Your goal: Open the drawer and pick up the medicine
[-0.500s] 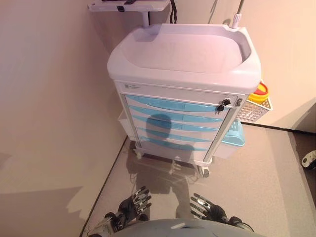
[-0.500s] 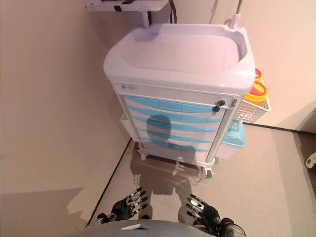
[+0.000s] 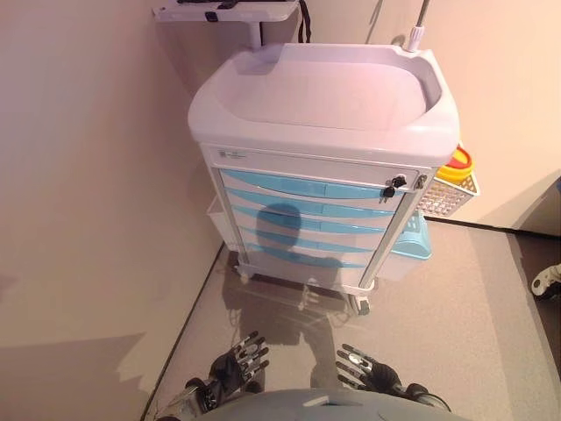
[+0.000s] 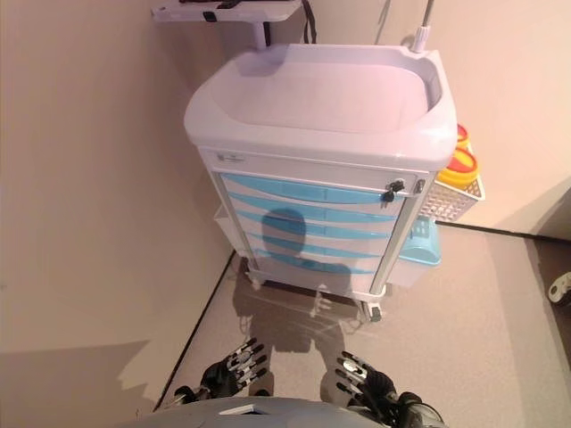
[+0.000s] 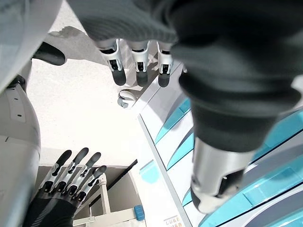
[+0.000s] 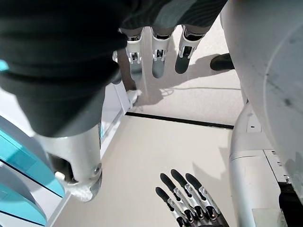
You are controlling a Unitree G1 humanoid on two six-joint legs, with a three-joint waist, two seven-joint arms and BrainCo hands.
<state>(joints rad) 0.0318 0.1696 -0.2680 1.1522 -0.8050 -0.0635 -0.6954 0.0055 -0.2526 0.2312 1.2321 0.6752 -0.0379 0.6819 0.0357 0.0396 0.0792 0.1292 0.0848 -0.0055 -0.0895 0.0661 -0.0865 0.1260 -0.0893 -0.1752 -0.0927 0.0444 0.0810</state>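
A white medical cart [image 3: 324,96] stands ahead against the wall, with several light blue drawers [image 3: 307,215] in its front, all shut. A key lock [image 3: 394,185] sits at the top drawer's right end. No medicine shows. My left hand [image 3: 235,364] and right hand [image 3: 366,370] hang in front of my body, well short of the cart, both open and empty. Each also shows in its own wrist view, the left hand [image 5: 137,56] and the right hand [image 6: 156,52], with straight fingers.
A white mesh basket [image 3: 451,195] with a yellow container [image 3: 456,165] hangs on the cart's right side, a blue bin [image 3: 412,239] below it. A shelf [image 3: 230,11] on a pole stands behind. A beige wall [image 3: 88,175] runs along the left. The cart has castors [image 3: 361,305].
The whole picture has shifted slightly, so the camera moved. The hands and the cart have not visibly moved.
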